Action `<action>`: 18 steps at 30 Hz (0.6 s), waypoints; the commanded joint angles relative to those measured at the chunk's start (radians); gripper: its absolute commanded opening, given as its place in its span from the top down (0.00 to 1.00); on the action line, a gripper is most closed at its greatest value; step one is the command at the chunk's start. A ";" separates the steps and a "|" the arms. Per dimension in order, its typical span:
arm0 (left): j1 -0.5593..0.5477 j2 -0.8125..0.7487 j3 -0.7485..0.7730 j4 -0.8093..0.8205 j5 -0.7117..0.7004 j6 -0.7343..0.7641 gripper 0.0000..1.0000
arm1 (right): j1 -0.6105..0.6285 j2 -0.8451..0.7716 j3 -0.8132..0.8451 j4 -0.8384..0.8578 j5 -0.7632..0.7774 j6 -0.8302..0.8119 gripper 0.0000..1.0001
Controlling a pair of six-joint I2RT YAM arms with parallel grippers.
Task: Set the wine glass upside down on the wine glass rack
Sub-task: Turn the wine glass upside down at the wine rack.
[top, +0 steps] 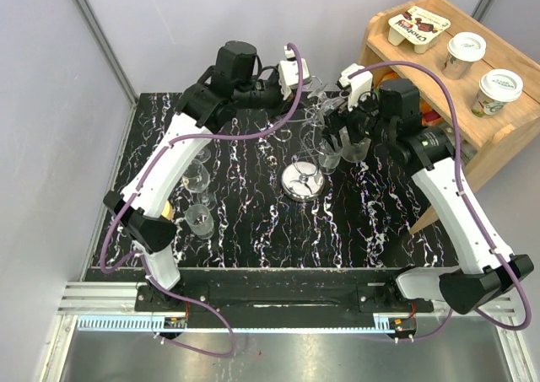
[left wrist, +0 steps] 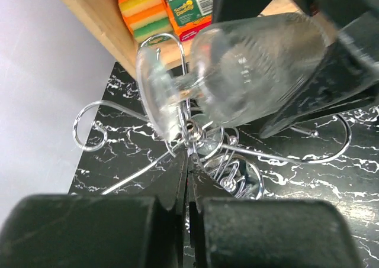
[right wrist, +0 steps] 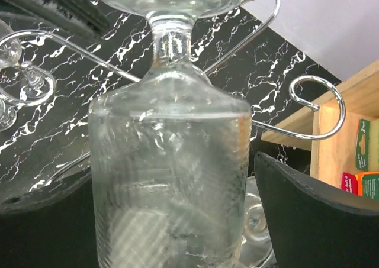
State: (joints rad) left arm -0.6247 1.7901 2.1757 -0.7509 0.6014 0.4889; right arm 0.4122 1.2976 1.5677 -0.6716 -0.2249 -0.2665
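Observation:
The wine glass (right wrist: 169, 179) hangs upside down, its foot (left wrist: 155, 90) caught in a curled arm of the chrome wine glass rack (left wrist: 207, 147). My right gripper (right wrist: 177, 220) stands open around the bowl, and a gap shows between the glass and its right finger (right wrist: 314, 215). My left gripper (left wrist: 189, 157) is shut, its tips right at the rack's central hub; whether they pinch a wire I cannot tell. From above, the rack's round disc base (top: 302, 182) sits mid-table, with the left gripper (top: 310, 104), right gripper (top: 346, 142) and glass (top: 332, 153) over it.
Two more wine glasses (top: 198, 175) (top: 200, 219) stand at the table's left. A wooden shelf (top: 506, 121) at the right back holds two lidded cups (top: 465, 51), a snack box (top: 418, 25) and sponges (left wrist: 142, 10). Grey walls close the left and back.

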 commanded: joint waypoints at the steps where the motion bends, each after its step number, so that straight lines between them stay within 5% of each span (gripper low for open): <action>1: -0.015 -0.044 0.026 0.019 0.017 0.010 1.00 | -0.012 0.011 0.049 0.032 0.035 -0.016 0.04; 18: -0.015 -0.051 0.021 0.019 0.014 0.020 1.00 | -0.012 0.045 0.104 0.001 -0.001 -0.028 0.14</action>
State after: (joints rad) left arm -0.6395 1.7878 2.1757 -0.7586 0.6022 0.4984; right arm 0.4046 1.3415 1.6291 -0.6903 -0.2188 -0.2813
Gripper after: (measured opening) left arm 0.016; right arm 0.870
